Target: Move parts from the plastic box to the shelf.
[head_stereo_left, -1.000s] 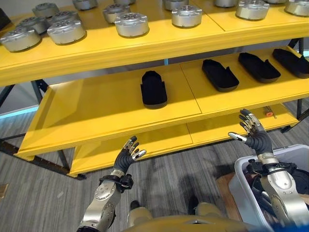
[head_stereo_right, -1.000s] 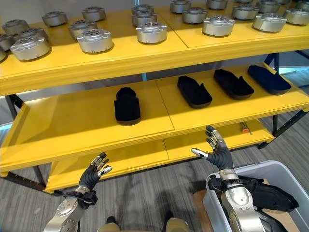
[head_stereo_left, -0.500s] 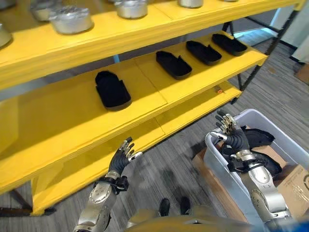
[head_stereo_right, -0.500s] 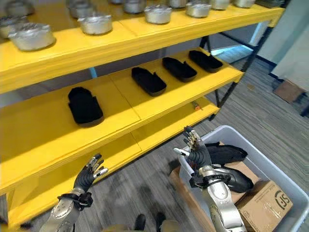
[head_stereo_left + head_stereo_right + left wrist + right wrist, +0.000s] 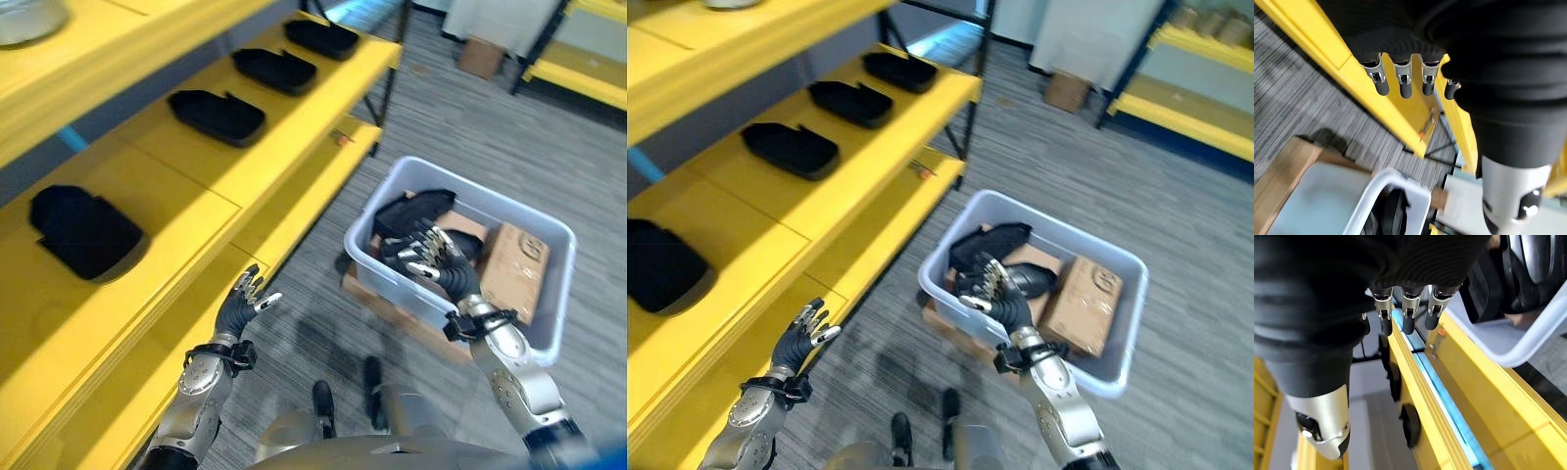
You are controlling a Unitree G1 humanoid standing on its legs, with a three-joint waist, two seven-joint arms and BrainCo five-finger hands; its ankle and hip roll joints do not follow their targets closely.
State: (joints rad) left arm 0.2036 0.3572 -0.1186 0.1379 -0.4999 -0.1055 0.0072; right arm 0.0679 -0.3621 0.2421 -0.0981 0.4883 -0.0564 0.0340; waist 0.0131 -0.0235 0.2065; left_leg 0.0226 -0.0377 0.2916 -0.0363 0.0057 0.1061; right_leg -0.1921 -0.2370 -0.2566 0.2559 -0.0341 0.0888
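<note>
**Both hands empty; parts in box and on shelf**

The right hand (image 5: pixel 443 266) hovers above the near rim of the box (image 5: pixel 549 294), fingers spread and straight, holding nothing. Its fingertips reach over the box's near end, just above the black parts (image 5: pixel 416 212) lying inside. Whether they touch a part cannot be told.

The box is pale plastic and stands on the grey floor, to the right of the shelf (image 5: pixel 245 166). Inside it, beside the black parts, sits a cardboard carton (image 5: pixel 511 262). A flat board (image 5: pixel 392 308) shows under the box's near edge.

The left hand (image 5: pixel 238 305) is raised in front of the shelf's lower boards, fingers relaxed and apart, empty, well apart from the box.

On the middle board of the yellow shelf lie four black parts: one (image 5: pixel 83 232) at the near end, then three in a row (image 5: pixel 217 116), (image 5: pixel 274 70), (image 5: pixel 321 37) toward the far end. A small orange-tipped item (image 5: pixel 340 138) lies on the lower board.
</note>
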